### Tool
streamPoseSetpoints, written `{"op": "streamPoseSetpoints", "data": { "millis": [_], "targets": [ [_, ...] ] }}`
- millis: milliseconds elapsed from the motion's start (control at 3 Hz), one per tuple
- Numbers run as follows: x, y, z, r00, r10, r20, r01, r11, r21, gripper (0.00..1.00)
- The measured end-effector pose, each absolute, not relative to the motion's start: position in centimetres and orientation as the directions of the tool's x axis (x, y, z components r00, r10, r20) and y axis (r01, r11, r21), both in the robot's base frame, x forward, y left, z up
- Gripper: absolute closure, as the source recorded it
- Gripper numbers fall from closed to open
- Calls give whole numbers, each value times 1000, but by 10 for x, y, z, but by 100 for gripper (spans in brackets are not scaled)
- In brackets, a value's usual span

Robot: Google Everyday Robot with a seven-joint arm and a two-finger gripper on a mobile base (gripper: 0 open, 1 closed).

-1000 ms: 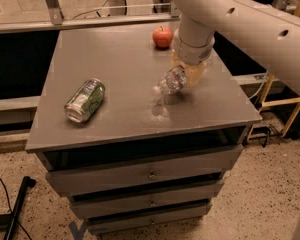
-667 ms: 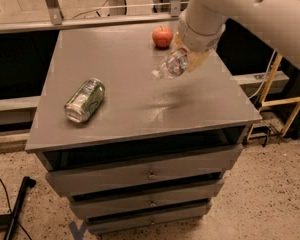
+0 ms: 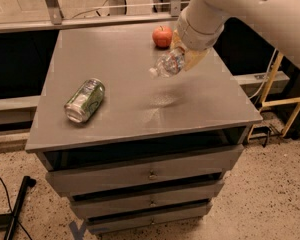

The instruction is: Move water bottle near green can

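My gripper (image 3: 184, 58) is shut on the water bottle (image 3: 167, 64), a small clear crinkled bottle. It holds the bottle in the air above the right middle of the grey cabinet top (image 3: 135, 109), the bottle's end pointing down and left. The green can (image 3: 85, 100) lies on its side on the left part of the top, its silver end toward the front. The bottle is well to the right of the can and apart from it.
A red apple (image 3: 162, 36) sits at the back right of the top, just behind my gripper. The cabinet has drawers (image 3: 150, 173) below. A wooden frame (image 3: 285, 99) stands to the right. A glass rail (image 3: 90, 9) runs behind the cabinet.
My gripper has lifted the water bottle off the cabinet top and carried it up and slightly back. The can and apple have not moved.
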State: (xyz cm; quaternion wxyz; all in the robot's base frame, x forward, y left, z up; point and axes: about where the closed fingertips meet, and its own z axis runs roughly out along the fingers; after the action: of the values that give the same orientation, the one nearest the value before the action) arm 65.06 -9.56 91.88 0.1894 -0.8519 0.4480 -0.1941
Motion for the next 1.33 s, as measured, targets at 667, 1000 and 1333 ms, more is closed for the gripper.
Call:
{"op": "streamPoseSetpoints", "data": {
  "millis": [667, 1000, 1333],
  "targets": [
    [603, -14, 941, 866, -499, -47, -420, -672, -610, 100],
    [573, 14, 940, 952, -304, 40, -221, -769, -600, 100],
    [538, 44, 892, 982, -62, 176, 27, -885, -464, 100]
  ]
}}
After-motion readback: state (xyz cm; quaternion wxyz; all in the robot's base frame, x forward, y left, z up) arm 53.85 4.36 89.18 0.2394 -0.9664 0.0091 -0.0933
